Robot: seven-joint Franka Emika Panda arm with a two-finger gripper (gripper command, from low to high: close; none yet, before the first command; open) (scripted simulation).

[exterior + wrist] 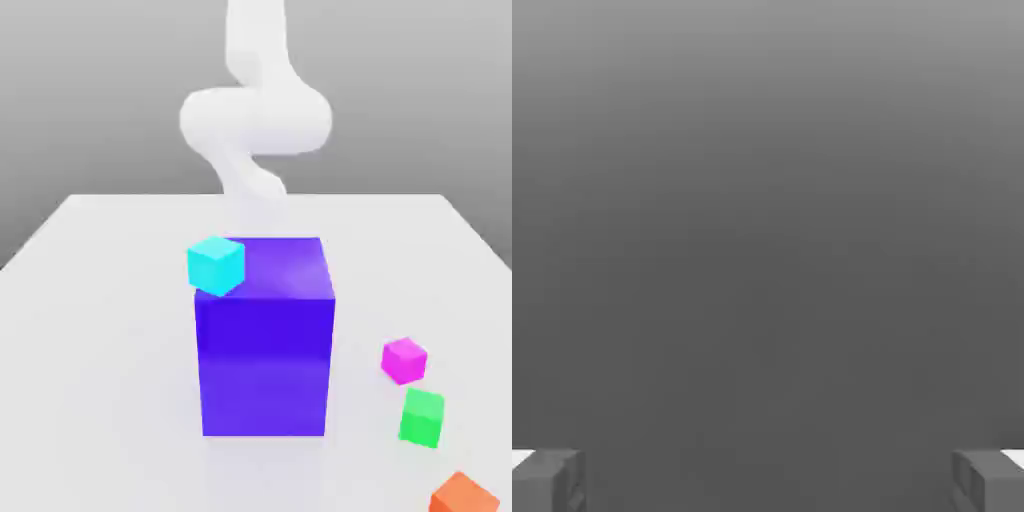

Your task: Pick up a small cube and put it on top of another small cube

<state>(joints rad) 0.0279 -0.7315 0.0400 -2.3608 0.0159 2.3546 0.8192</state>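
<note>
You have the orange cube [464,495] nearest in the exterior view, at about 4 o'clock from the big blue block [264,365], partly cut by the frame's lower edge. Its top corner points to 12 o'clock, and its visible sides meet at a corner aimed towards you.

Next out is the green cube [422,417], near 4 o'clock from the block; its broadest visible face looks towards 6 o'clock. Just beyond it sits the magenta cube [404,361], at about 3 o'clock, turned so that a corner points roughly to 6.

The blue block stands upright, its tall face square to you and its long axis vertical. At 11 o'clock from its middle you see the cyan cube [216,266], overlapping the block's near upper corner, one vertical edge facing you; you cannot tell whether it touches the block. The small cubes' edges look about equal, so take your bearings from their corners.

The pale table [110,330] spreads under it all. Farthest, at 12 o'clock behind the block, the white arm [256,120] comes down. In the hand view, your claw [768,482] stands wide, its two fingers well apart.
</note>
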